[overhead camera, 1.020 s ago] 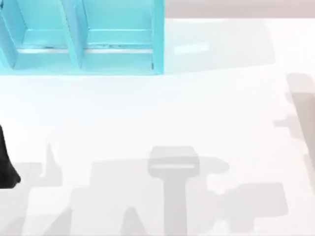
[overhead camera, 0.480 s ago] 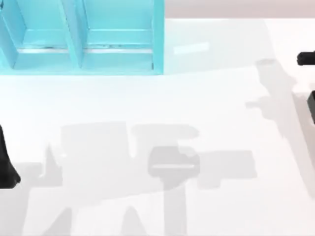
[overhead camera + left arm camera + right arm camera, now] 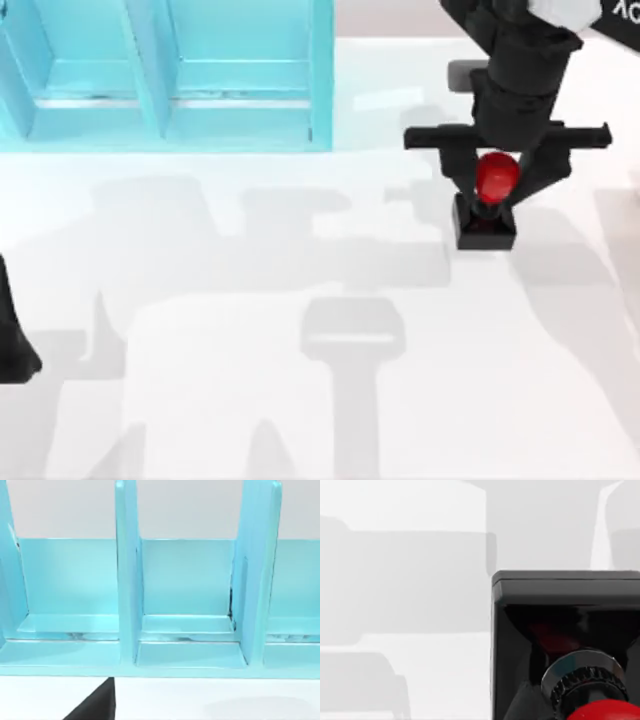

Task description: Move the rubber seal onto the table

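The rubber seal (image 3: 487, 205), a glossy round red knob on a square black block with a ribbed metallic collar between them, is toward the surface's (image 3: 300, 400) far right corner, its base at or just above the smooth white top; contact cannot be told. The right hand (image 3: 497, 190) comes from above, its black fingers (image 3: 462, 170) closed narrow on the red knob, which partly hides between them. In the right wrist view the seal (image 3: 565, 645) is cut off at the frame edge. The turquoise shelf unit (image 3: 240, 100) with flat upright dividers stands at the far left edge. The left hand (image 3: 12, 340), a dark shape cut off at the left edge, sits parked; its opening cannot be told.
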Robot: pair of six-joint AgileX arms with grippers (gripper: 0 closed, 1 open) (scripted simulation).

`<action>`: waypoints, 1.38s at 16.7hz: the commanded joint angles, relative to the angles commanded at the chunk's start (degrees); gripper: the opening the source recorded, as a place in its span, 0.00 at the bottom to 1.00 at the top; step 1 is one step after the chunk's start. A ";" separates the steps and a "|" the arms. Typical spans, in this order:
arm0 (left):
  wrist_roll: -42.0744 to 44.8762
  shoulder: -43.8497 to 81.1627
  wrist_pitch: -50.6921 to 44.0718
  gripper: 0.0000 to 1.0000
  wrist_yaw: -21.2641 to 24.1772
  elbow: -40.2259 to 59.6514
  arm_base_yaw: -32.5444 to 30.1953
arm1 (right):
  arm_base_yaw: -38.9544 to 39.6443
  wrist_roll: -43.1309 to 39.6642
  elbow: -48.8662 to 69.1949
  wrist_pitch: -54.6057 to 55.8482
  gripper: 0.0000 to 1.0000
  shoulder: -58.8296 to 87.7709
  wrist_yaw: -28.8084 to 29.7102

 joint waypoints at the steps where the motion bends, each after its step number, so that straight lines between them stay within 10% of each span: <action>1: 0.00 0.00 0.00 1.00 0.00 0.00 0.00 | 1.12 1.13 1.14 0.84 0.00 1.12 0.12; 18: 0.00 0.00 0.00 1.00 0.00 0.00 0.00 | 1.76 1.79 -6.65 10.76 0.00 2.79 0.20; 23: 0.00 0.00 0.00 1.00 0.00 0.00 0.00 | 1.76 1.79 -6.65 10.76 0.38 2.79 0.20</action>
